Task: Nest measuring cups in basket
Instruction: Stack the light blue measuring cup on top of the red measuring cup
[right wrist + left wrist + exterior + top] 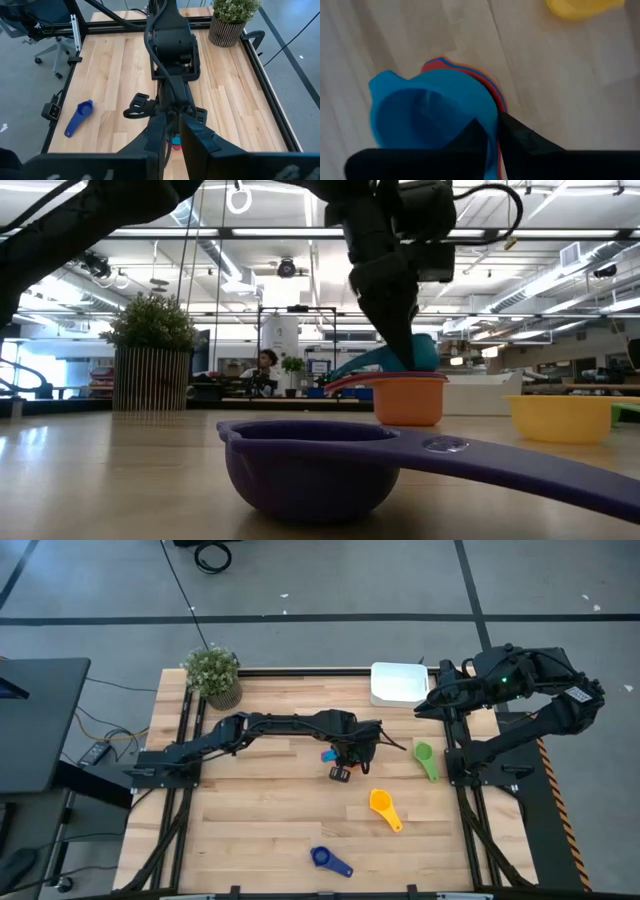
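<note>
— Left gripper first: what is it doing?

— It hangs over the middle of the table, closed on the rim of the light blue cup, one finger inside the bowl and one outside. The cup sits tilted on a small stack, with a red cup under it and an orange cup at the bottom.

— So which step is that?

— I judge it to be seating the light blue cup into the stack. The stack stands on the table, not in the basket, which is well apart at the far right edge. Next the cup needs levelling so it drops home, then a release and a straight lift clear.

— And the rest?

— A yellow cup, a green cup and a dark blue cup lie loose on the table, unnested. The right gripper waits beside the basket; it is slightly open.

— What can't you make out?

— From above, the left arm covers nearly the whole stack. How many cups it holds, and how deep the light blue cup sits, I cannot say. The wrist view cuts off the cup's near side.
</note>
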You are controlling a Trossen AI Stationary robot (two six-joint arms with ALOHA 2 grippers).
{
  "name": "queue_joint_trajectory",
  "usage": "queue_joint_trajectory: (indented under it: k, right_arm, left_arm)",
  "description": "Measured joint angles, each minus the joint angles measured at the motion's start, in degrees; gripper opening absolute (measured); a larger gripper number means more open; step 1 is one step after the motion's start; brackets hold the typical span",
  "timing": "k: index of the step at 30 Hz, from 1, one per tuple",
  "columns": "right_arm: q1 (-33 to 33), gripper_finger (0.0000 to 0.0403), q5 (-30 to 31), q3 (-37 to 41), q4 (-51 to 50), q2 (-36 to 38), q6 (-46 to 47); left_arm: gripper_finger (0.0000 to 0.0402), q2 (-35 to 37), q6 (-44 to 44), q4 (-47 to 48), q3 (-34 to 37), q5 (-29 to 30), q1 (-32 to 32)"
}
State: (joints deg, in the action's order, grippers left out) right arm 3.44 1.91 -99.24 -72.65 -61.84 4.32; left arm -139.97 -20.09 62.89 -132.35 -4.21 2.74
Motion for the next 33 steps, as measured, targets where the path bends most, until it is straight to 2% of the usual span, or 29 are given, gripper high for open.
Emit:
queue_joint_trajectory:
  k: [4,9,13,21,28,33]
  right_arm:
    - [0.0,0.0059,0.0,0.0,-0.2,0.0,0.0]
    - [0.0,0.0059,0.0,0.0,-0.2,0.0,0.0]
    - [0.0,0.0059,0.0,0.0,-0.3,0.0,0.0]
    - [0.0,0.0059,0.0,0.0,-0.3,0.0,0.0]
    - [0.0,0.0059,0.0,0.0,-0.4,0.0,0.0]
    - [0.0,0.0059,0.0,0.0,-0.4,0.0,-1.3]
  left_arm:
    - [0.0052,0.2,4.2,1.0,-2.1,0.0,-0.1]
    - [0.0053,0.3,2.9,4.0,-2.6,0.6,-0.5]
    - [0.0051,0.3,2.4,6.2,-2.3,3.2,-1.2]
    - [0.0005,0.3,-2.0,6.0,-2.6,9.3,-2.4]
    - [0.0032,0.8,1.8,6.2,-2.6,9.6,-2.8]
    - [0.0035,2.9,3.9,6.9,-2.7,9.6,-2.9]
